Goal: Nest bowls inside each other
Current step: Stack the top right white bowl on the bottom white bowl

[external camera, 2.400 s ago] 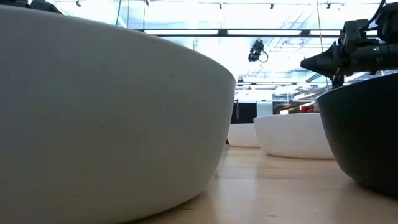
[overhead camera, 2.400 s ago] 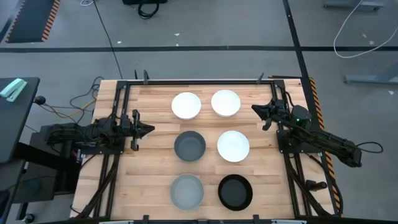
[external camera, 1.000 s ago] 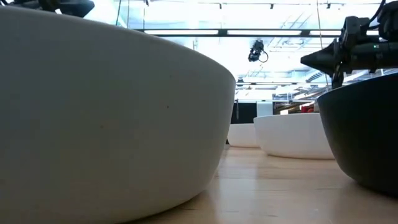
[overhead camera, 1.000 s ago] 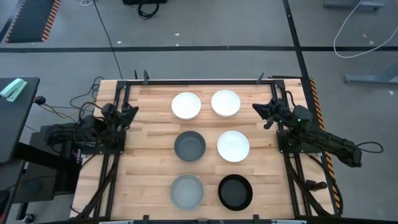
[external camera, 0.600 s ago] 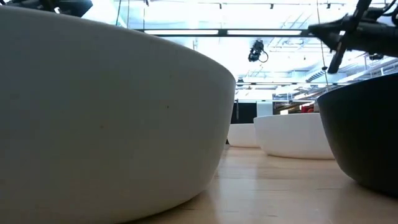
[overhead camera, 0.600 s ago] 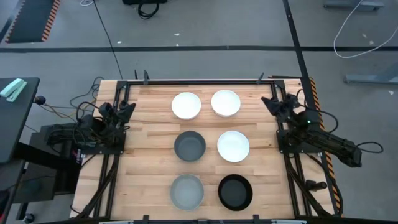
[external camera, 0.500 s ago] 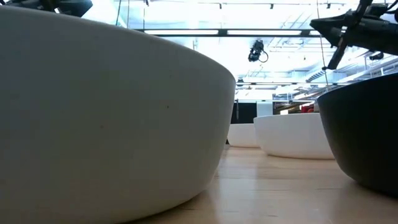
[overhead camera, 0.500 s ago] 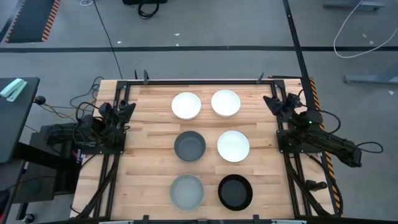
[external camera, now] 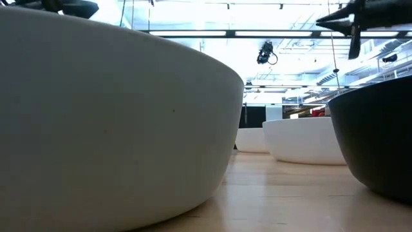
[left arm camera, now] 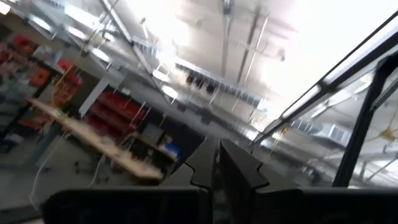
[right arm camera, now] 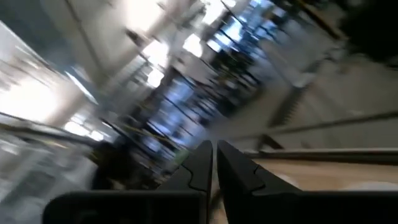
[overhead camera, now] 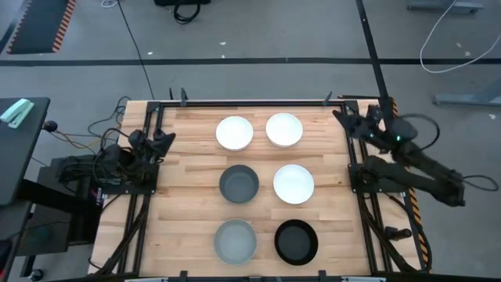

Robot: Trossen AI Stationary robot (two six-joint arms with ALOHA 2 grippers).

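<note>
From my remote station, I see the right gripper (overhead camera: 342, 117) raised over the table's right edge near the far corner, its fingers (right arm camera: 200, 163) pressed together with only a thin slit between them and nothing held. My left gripper (overhead camera: 166, 139) sits at the table's left edge, level with the gap between the far and middle rows of bowls; its fingers (left arm camera: 233, 163) are likewise closed tight and empty, and its wrist view looks up at the ceiling lights of the room.

All six bowls rest apart on the wooden table (overhead camera: 188, 196), in two columns of three, none nested. In the far row, a white bowl (overhead camera: 234, 132) stands on the left side, and a second white bowl (overhead camera: 283, 130) lies just beside it, the nearest bowl to the right gripper but clear of it. In the middle row, the dark grey bowl (overhead camera: 239, 183) stands beside the third white bowl (overhead camera: 293, 184). In the near row, the light grey bowl (overhead camera: 236, 240) stands beside the black bowl (overhead camera: 297, 242).

In the low view, the light grey bowl's wall fills the left half of the picture, the black bowl's side rises at the right, and a white bowl shows between them farther back. Both arms show only as dark shapes at the top corners there.
</note>
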